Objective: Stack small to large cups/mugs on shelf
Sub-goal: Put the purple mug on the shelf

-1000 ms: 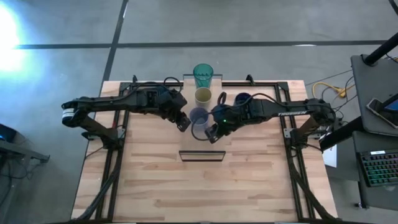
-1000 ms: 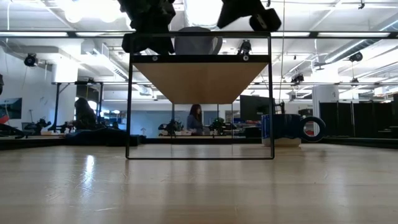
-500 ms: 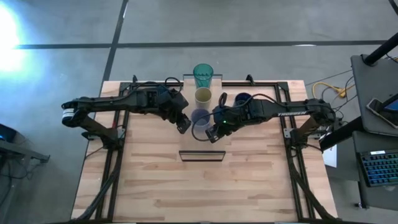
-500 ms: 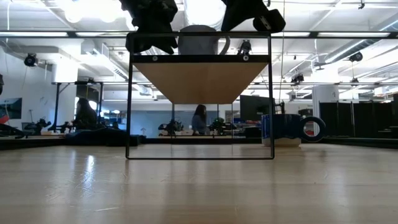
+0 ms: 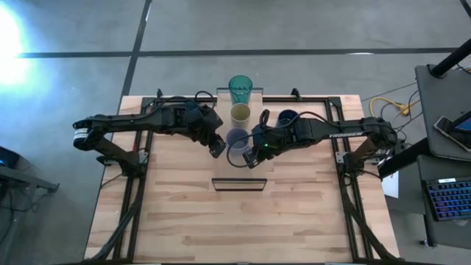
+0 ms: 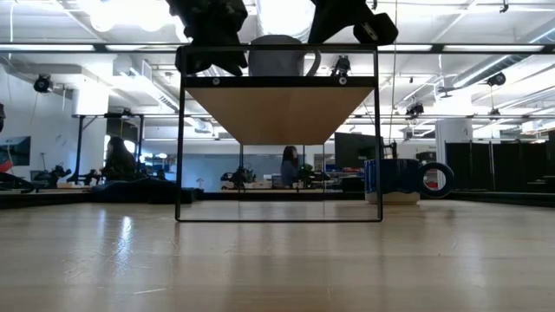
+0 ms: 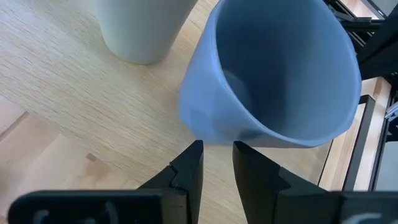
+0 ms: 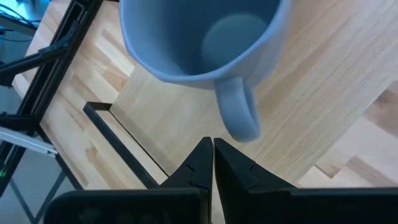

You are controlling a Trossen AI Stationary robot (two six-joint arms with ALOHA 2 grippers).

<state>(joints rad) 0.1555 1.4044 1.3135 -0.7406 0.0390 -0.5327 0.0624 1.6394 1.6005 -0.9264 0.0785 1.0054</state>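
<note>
The shelf [image 5: 239, 174] runs from the table's far edge toward its middle. On it, in a row, stand a teal tumbler [image 5: 240, 89], a cream cup [image 5: 241, 113] and a pale blue-grey mug [image 5: 236, 138], each on its base. The mug's handle [image 8: 239, 115] points toward my right gripper [image 5: 252, 159], which is shut just short of it. My left gripper [image 7: 217, 149] is open, and its tips stand at the mug's outer wall [image 7: 211, 127] on the opposite side, with nothing between them. A dark navy mug [image 5: 287, 118] stands on the table to the right of the shelf. My left gripper comes slanting down from the table's left at the mug's outer wall [image 7: 208, 134]. I cannot tell whether its fingertips touch the wall. My right gripper comes slanting down from the right with its shut tips close beside the handle's lower end [image 8: 244, 134]. I cannot tell whether they touch it.
The shelf's thin dark frame [image 6: 180, 130] lifts the board well above the tabletop. The shelf's near end [image 5: 238, 180] is bare beyond the blue-grey mug. People show far off in the room behind the table [image 6: 288, 165]. A desk with a keyboard [image 5: 449, 199] stands off the table's right side.
The pale blue-grey mug has turned a little on the shelf. In the low view its handle now sticks out at its right side, where a second ago it did not show. Both grippers have stayed beside the mug.
</note>
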